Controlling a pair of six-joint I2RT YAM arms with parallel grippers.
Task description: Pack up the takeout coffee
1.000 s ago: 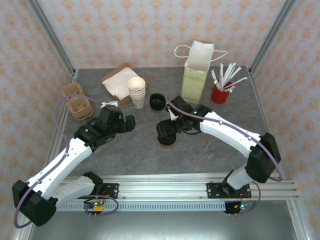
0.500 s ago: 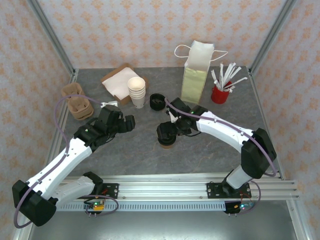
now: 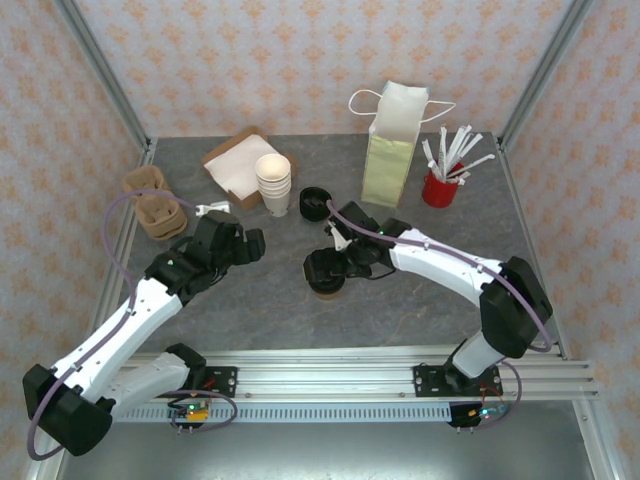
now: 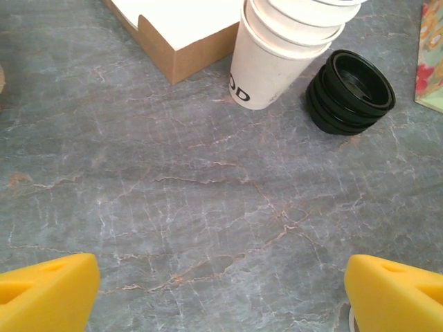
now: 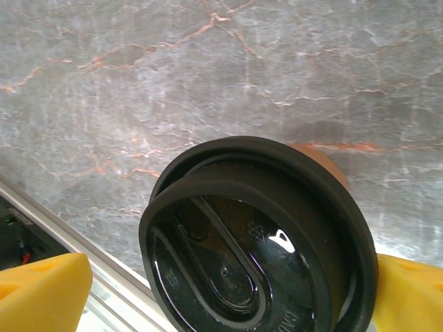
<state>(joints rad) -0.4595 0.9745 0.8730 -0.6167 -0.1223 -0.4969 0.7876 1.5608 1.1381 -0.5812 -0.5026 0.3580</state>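
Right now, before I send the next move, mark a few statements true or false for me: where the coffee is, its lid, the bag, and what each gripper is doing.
1. The takeout coffee stands on the table, outside the paper bag. True.
2. The coffee has no lid. False: a black lid sits on it.
3. The left gripper holds a cup. False: it is open and empty above bare table.
4. The paper bag stands upright. True.
5. The right gripper is open, with a finger on either side of the coffee. True.
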